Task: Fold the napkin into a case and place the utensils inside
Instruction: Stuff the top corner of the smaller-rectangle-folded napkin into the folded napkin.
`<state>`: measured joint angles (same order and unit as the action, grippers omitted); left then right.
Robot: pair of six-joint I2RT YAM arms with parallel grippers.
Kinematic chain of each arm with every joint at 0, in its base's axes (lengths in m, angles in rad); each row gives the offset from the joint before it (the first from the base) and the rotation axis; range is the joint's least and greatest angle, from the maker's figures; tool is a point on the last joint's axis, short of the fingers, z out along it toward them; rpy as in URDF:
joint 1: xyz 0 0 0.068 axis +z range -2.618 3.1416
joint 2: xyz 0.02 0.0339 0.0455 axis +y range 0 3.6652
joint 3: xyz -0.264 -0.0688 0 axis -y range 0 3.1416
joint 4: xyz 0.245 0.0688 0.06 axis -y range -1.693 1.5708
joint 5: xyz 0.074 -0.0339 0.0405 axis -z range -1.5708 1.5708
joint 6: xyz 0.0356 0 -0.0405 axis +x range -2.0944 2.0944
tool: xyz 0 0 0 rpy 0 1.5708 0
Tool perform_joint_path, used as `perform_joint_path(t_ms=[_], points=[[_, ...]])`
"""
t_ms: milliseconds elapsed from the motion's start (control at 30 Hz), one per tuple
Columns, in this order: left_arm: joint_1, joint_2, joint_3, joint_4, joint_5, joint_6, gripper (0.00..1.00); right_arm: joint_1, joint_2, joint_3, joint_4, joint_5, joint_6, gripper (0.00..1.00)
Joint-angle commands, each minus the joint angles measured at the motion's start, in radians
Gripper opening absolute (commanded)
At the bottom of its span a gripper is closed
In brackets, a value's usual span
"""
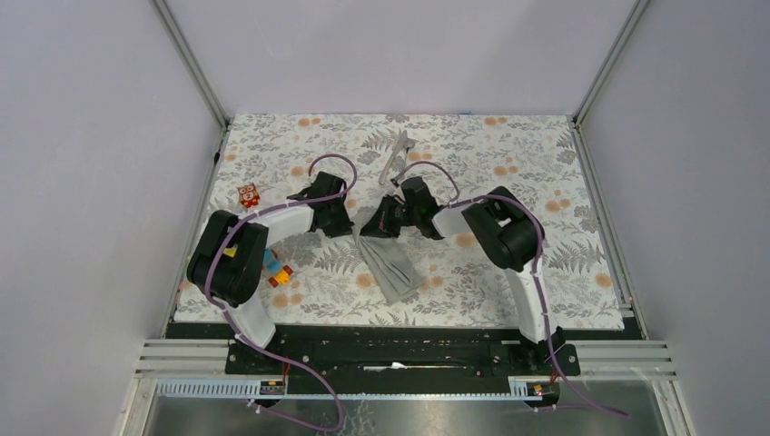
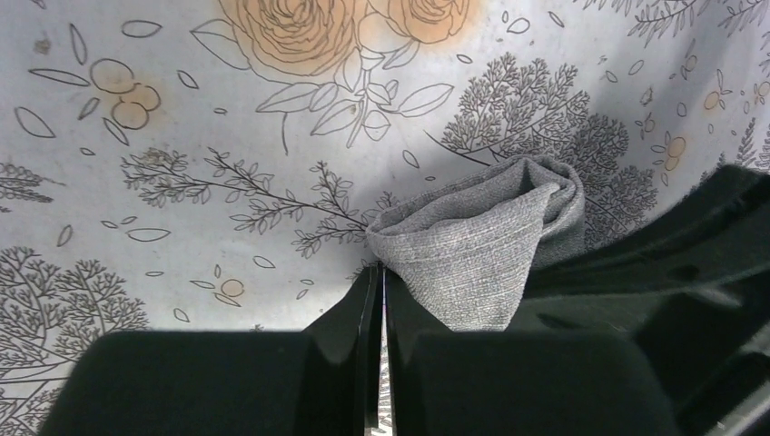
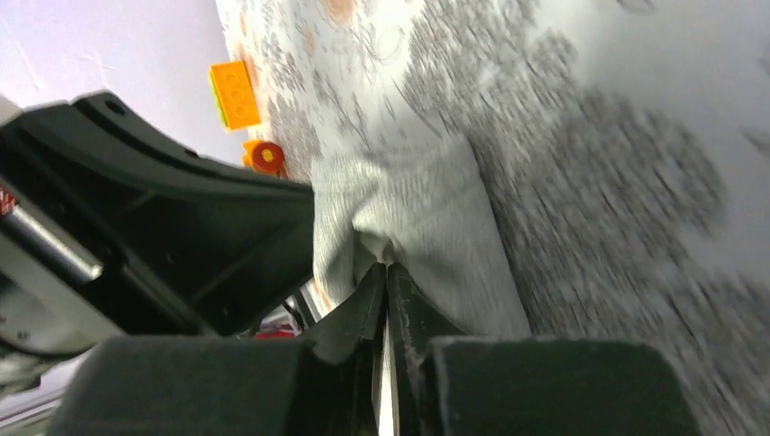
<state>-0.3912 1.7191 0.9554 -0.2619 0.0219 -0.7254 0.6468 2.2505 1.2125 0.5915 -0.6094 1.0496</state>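
Top view. Floral tablecloth (image 1: pixel 508 145) covers the table. Napkin (image 1: pixel 389 268) is folded into a narrow grey strip, lying at a slant near the centre front. Its far end sits between the two arms. Left gripper (image 1: pixel 350 222) and right gripper (image 1: pixel 374 225) both meet at that far end, close together. Utensils (image 1: pixel 397 156) lie beyond them toward the back, apart from the napkin. Toy blocks (image 1: pixel 277 271) by the left arm, one more (image 1: pixel 248 194) further back.

Left wrist view. Fingers (image 2: pixel 350 318) pressed together, only a thin slit between. Bunched napkin end touches the tips and lies over the right-hand finger, raised off the cloth with shadow beneath. Cannot tell whether any fabric is caught in the slit. Other arm's black gripper body just beside.

Right wrist view, blurred. Fingers (image 3: pixel 409 309) closed, pinching a crease of the napkin at the tips. Orange blocks in the background.
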Motion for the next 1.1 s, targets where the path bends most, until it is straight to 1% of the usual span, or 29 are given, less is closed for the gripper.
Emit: perform_joint_path(t_ms=[0, 67, 167, 233, 267, 300, 333, 367, 433, 500, 567, 700, 800, 933, 1067], points=[[-0.008, -0.032, 0.024, 0.034, 0.004, 0.029, 0.1, -0.056, -0.186, -0.058, -0.183, 0.001, -0.142, 0.17], [-0.008, -0.073, 0.002, 0.018, 0.011, 0.034, 0.16, -0.064, -0.25, -0.041, -0.332, -0.009, -0.26, 0.24], [-0.008, -0.14, -0.049, -0.003, 0.047, 0.03, 0.25, -0.062, -0.362, -0.043, -0.524, 0.003, -0.449, 0.4], [-0.008, -0.178, -0.089, -0.008, 0.118, 0.022, 0.31, -0.052, -0.436, -0.051, -0.652, 0.041, -0.595, 0.52], [-0.008, -0.191, -0.115, -0.004, 0.161, 0.012, 0.34, -0.03, -0.479, -0.049, -0.719, 0.083, -0.68, 0.58], [-0.008, -0.204, -0.14, 0.009, 0.209, -0.004, 0.37, -0.015, -0.493, -0.039, -0.787, 0.139, -0.76, 0.63], [-0.009, -0.218, -0.165, 0.027, 0.256, -0.022, 0.39, 0.026, -0.517, -0.028, -0.846, 0.207, -0.834, 0.67], [-0.01, -0.231, -0.191, 0.043, 0.296, -0.044, 0.41, 0.062, -0.529, -0.015, -0.896, 0.289, -0.895, 0.7], [-0.011, -0.258, -0.23, 0.066, 0.334, -0.084, 0.45, 0.126, -0.546, -0.007, -0.936, 0.421, -0.965, 0.74], [-0.011, -0.278, -0.263, 0.098, 0.344, -0.119, 0.49, 0.18, -0.549, 0.0, -0.946, 0.51, -0.991, 0.74], [-0.011, -0.276, -0.284, 0.133, 0.35, -0.148, 0.5, 0.231, -0.533, 0.007, -0.945, 0.61, -1.008, 0.74], [-0.011, -0.231, -0.31, 0.211, 0.363, -0.184, 0.41, 0.298, -0.462, 0.055, -0.963, 0.784, -1.016, 0.67], [-0.01, -0.212, -0.323, 0.251, 0.361, -0.196, 0.39, 0.327, -0.422, 0.087, -0.979, 0.808, -1.013, 0.63], [-0.009, -0.193, -0.343, 0.292, 0.366, -0.209, 0.38, 0.352, -0.401, 0.089, -0.974, 0.816, -1.003, 0.63], [-0.011, -0.179, -0.353, 0.305, 0.363, -0.209, 0.33, 0.358, -0.386, 0.088, -0.965, 0.814, -0.986, 0.62]])
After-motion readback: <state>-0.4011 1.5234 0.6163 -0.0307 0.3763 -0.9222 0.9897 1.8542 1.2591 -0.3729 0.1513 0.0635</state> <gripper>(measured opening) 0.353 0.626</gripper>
